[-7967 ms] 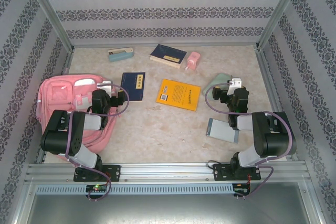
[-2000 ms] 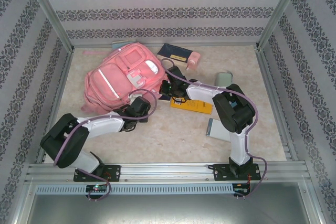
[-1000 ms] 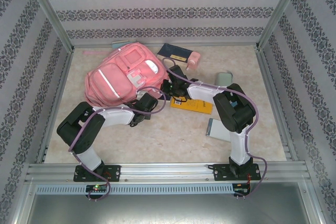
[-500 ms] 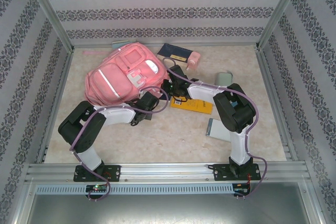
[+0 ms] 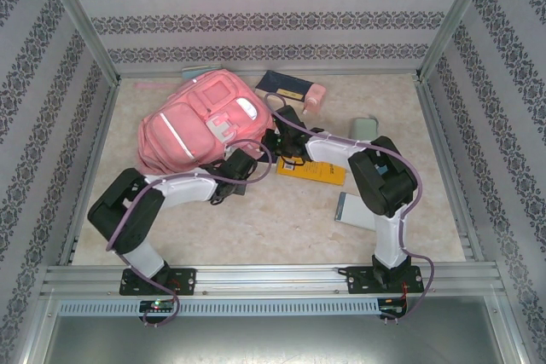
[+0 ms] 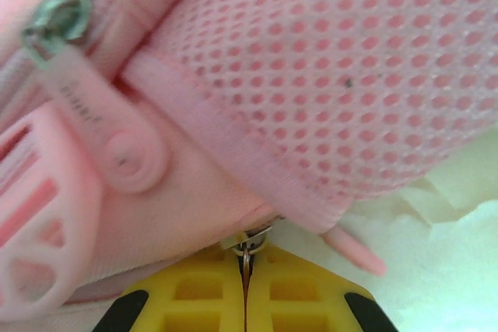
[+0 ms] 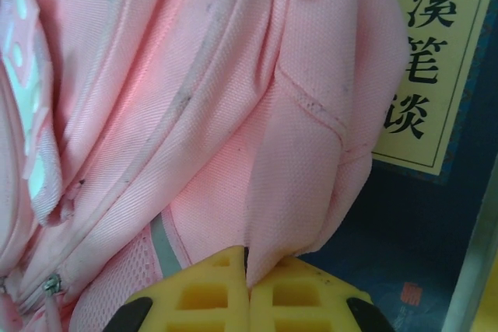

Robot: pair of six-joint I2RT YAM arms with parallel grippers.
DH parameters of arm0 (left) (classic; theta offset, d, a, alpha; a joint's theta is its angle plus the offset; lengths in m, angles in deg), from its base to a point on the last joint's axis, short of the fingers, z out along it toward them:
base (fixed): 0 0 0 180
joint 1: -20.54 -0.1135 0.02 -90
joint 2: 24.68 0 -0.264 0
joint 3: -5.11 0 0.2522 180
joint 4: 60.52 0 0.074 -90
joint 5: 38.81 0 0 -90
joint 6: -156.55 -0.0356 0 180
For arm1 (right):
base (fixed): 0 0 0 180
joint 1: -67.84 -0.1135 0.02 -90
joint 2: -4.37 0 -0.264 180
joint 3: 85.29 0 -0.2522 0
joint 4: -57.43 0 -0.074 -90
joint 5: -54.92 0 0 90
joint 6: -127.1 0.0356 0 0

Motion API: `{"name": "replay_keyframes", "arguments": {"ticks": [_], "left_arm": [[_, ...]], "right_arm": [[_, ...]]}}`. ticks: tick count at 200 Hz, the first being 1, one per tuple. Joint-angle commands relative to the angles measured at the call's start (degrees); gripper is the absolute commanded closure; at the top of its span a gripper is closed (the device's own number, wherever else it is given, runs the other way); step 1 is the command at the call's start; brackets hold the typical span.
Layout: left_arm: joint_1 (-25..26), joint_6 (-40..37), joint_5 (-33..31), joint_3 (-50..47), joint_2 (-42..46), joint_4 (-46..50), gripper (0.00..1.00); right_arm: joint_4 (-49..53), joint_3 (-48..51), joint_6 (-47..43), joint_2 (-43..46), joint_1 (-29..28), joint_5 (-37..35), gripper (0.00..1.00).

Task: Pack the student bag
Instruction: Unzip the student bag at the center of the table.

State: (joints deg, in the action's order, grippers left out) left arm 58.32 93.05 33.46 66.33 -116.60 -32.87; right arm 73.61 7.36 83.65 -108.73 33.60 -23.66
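On the pale counter (image 5: 281, 219), toward the upper left of the top view, the student bag (image 5: 200, 125) is lying with its front pockets facing up. The left arm (image 5: 183, 185) and right arm (image 5: 341, 149) are both reaching to its lower right edge. The right jaws are pinching a fold of the bag's pink fabric above a dark blue book (image 7: 405, 262). The left jaws are pressing shut on a small metal zip pull (image 6: 247, 240).

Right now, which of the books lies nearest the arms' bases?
The grey striped notebook, which lies alone on the near right of the table. The orange book and the dark blue book sit farther back, by the student bag.
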Motion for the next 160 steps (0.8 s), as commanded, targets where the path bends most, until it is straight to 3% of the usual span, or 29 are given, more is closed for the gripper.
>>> {"name": "replay_keyframes", "arguments": {"ticks": [1,37,116,137,146,160], "left_arm": [[-0.38,4.44,-3.13,-1.26,5.11,6.69,1.0],[-3.2,8.2,-4.86,-3.95,9.94,12.72,1.0],[-18.62,14.79,-4.32,-7.28,17.23,24.92,1.0],[-19.87,13.83,-3.62,-6.95,17.72,25.47,1.0],[-19.93,13.22,-2.42,-6.7,18.04,24.97,1.0],[-19.73,9.82,4.5,-7.32,19.53,20.78,1.0]], "right_arm": [[2.06,0.55,-1.29,4.98,0.39,0.64,1.0],[3.51,1.11,-2.46,8.93,1.93,-1.4,1.0],[4.27,1.45,-4.48,10.07,8.31,-2.03,1.0],[5.65,-0.9,-6.44,8.58,9.94,-1.49,1.0],[6.87,-2.25,-7.59,7.6,10.44,-1.49,1.0],[7.71,-4.09,-8.46,6.27,11.22,-1.2,1.0]]}}
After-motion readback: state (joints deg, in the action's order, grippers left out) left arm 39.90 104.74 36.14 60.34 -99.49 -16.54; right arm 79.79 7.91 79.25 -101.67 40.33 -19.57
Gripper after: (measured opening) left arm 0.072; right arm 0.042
